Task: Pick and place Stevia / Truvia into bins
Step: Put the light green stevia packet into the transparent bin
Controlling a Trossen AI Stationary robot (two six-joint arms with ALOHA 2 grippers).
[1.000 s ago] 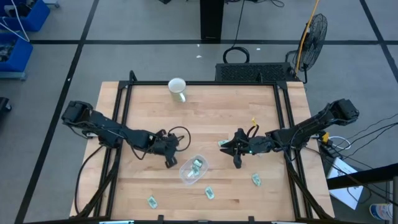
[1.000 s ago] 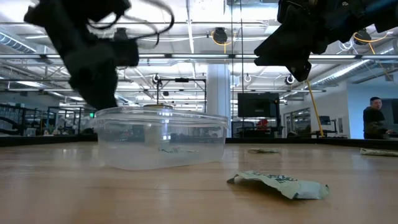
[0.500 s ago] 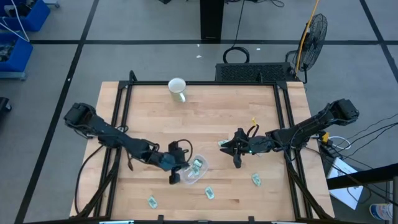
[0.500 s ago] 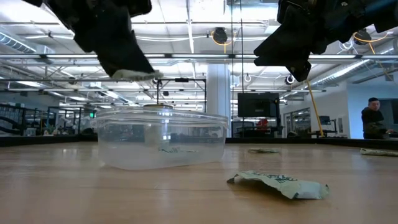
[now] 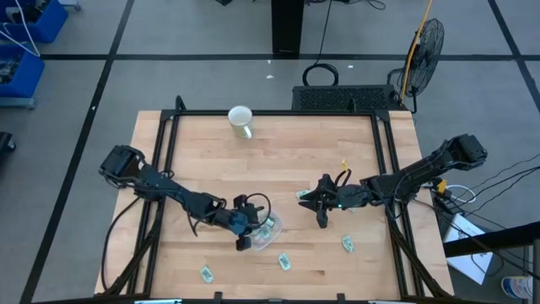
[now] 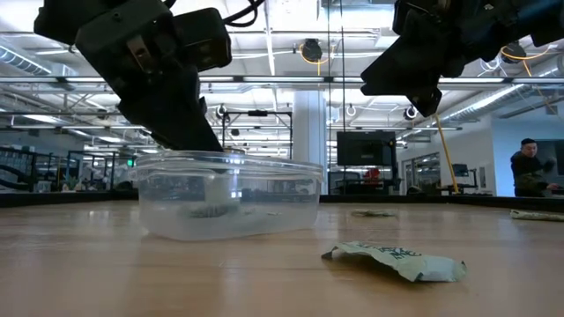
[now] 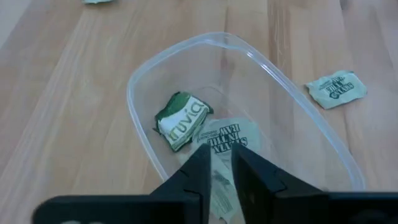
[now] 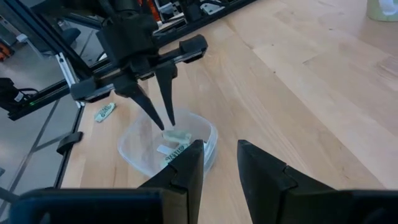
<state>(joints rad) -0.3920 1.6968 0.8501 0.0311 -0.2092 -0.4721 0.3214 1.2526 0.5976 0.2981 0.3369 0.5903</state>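
The bin, a see-through plastic bowl (image 5: 263,232) (image 7: 140,74), sits near the table's middle. My left gripper (image 5: 245,236) (image 7: 221,152) slants down over the bowl's left part, open, with nothing between its fingers. Three sachets lie flat on the bowl's bottom: a green Truvia one (image 7: 182,121) and two white ones just under the fingertips. My right gripper (image 5: 305,201) (image 8: 221,152) hangs open above the table, right of the bowl. Loose sachets lie flat on the table (image 5: 303,194) (image 5: 348,244) (image 5: 285,262) (image 5: 205,273).
A white mug (image 5: 241,121) stands at the table's far edge. Black frame rails (image 5: 164,169) run along the left and right sides. One crumpled sachet (image 6: 397,261) lies nearer the front edge than the bowl.
My left gripper has gone toward the table's right and near edges, from beside the bowl to over it, and now points less steeply down. The sachet held at its fingertips half a second ago has been let go and now lies in the bowl.
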